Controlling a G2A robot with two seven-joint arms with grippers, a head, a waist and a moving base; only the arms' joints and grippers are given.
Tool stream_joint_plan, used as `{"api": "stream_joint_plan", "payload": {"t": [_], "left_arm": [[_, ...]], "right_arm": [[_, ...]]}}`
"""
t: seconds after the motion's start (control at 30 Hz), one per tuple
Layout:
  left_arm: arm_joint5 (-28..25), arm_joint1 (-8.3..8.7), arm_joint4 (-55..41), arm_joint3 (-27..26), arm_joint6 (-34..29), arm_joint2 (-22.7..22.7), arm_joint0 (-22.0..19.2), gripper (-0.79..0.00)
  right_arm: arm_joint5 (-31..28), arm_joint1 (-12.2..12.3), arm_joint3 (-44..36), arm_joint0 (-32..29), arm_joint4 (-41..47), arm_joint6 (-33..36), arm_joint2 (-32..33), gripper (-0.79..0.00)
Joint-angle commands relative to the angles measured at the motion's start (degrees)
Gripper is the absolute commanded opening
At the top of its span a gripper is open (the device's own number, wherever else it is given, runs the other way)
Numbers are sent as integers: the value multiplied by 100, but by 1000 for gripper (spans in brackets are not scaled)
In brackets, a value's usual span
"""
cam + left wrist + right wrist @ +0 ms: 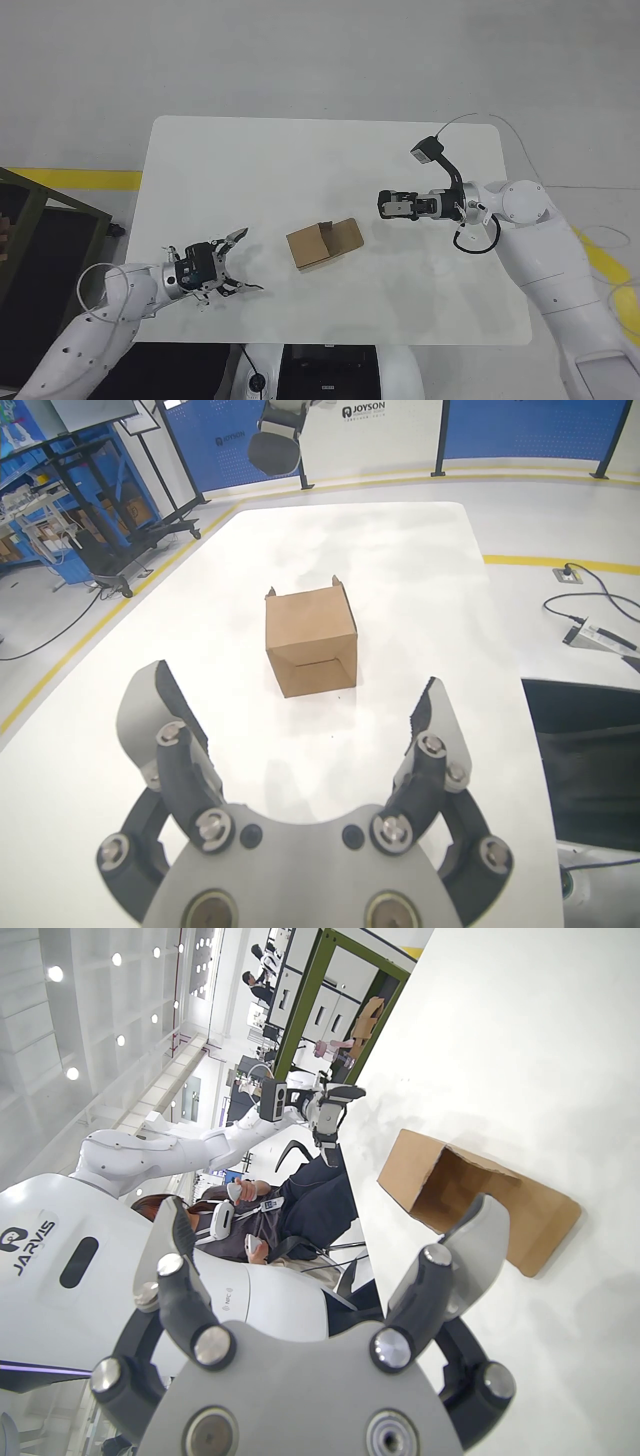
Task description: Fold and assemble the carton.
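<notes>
Two hands flank one brown carton (325, 243) in the top view. The carton rests near the middle of the white desk (250, 160). The left hand (243, 263) sits near the desk's front edge and points toward the carton, well apart from it. The right hand (381, 204) is on the opposite side, closer to the carton but not touching it.

Left wrist view: the left hand (294, 700) has its fingers spread wide and holds nothing. The carton (310, 640) stands ahead with its folded end facing this hand.

Right wrist view: the right hand (327, 1208) is also spread wide and holds nothing. The carton (405, 1168) presents its hollow end, with one flap lying flat on the desk (525, 1028).
</notes>
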Motion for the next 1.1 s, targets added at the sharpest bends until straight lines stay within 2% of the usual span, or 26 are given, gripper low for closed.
{"api": "stream_joint_plan", "payload": {"t": [0.0, 0.3, 0.5, 0.73, 1.07], "left_arm": [[-2, 3, 14, -4, 7, -10, 8, 0], [-2, 3, 14, -4, 7, -10, 8, 0], [317, -130, -566, 92, -668, 357, -85, 0], [508, -344, -801, 141, -1319, 1128, -603, 0], [720, -645, -1023, 695, -1794, 1919, -1445, 0]], "right_arm": [[0, 0, 0, 0, 0, 0, 0, 0], [0, 0, 0, 0, 0, 0, 0, 0], [0, 0, 0, 0, 0, 0, 0, 0], [0, 0, 0, 0, 0, 0, 0, 0], [0, 0, 0, 0, 0, 0, 0, 0]]}}
